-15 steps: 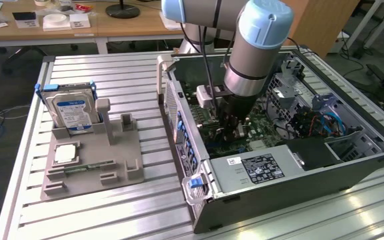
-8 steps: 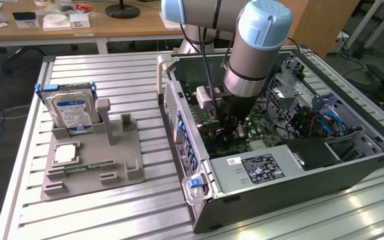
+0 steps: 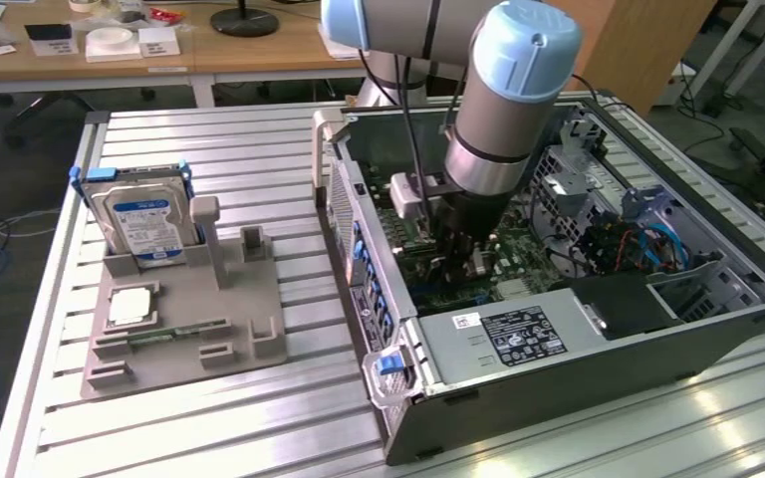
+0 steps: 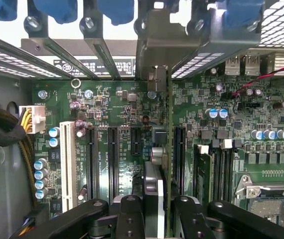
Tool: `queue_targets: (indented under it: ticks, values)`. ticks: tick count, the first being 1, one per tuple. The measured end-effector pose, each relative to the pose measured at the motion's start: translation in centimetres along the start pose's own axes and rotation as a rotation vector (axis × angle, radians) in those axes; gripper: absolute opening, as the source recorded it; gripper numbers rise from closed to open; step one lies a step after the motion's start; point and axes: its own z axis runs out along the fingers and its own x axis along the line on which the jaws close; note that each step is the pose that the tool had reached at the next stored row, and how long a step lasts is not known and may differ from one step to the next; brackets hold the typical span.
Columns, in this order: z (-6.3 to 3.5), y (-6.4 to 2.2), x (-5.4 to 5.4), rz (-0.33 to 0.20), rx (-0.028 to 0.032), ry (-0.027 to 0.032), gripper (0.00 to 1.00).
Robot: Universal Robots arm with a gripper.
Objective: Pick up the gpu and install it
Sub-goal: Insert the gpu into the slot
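The arm [image 3: 502, 110] reaches down into the open computer case [image 3: 701, 329], which lies on its side on the slatted table [image 3: 223, 149]. The gripper [image 3: 460, 267] sits low inside the case, just above the motherboard [image 3: 522, 261].

In the wrist view, the gripper [image 4: 154, 211] has its black fingers [image 4: 129, 211] closed on the gpu [image 4: 154, 164], clamped on its upper edge. The gpu stands on edge, seen from above as a thin strip running away from the gripper over the motherboard [image 4: 231, 144] toward the rear slot openings. Its grey metal end [image 4: 154, 40] rises against the case's back wall, between the slot covers [image 4: 97, 50], under the blue clips [image 4: 117, 10]. The card lies in line with the long black expansion slots [image 4: 113, 159], among them; whether it is fully seated cannot be told. A white slot [image 4: 67, 164] lies beyond the black ones, farther from the gpu, and the memory slots [image 4: 216, 174] and the cpu socket [image 4: 271, 191] lie on the gpu's other side.

Outside the case, to the exterior view's left, a grey holder [image 3: 183, 319] on the table carries a hard drive [image 3: 143, 224] standing upright, a cpu [image 3: 132, 307] lying flat and a memory stick [image 3: 176, 331]. The power supply [image 3: 522, 339] fills the case's near corner.
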Motion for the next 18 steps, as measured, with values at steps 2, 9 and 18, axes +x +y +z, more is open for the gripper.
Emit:
queue_targets:
  ticks: [2,9,18]
  values:
    - [0.33,0.03,0.0,0.0,0.0003,-0.0011,0.28]
    - [0.7,0.03,0.01,0.0,0.0005,-0.001,0.28]
    - [0.73,0.03,-0.01,0.0,0.0007,0.0036,0.28]
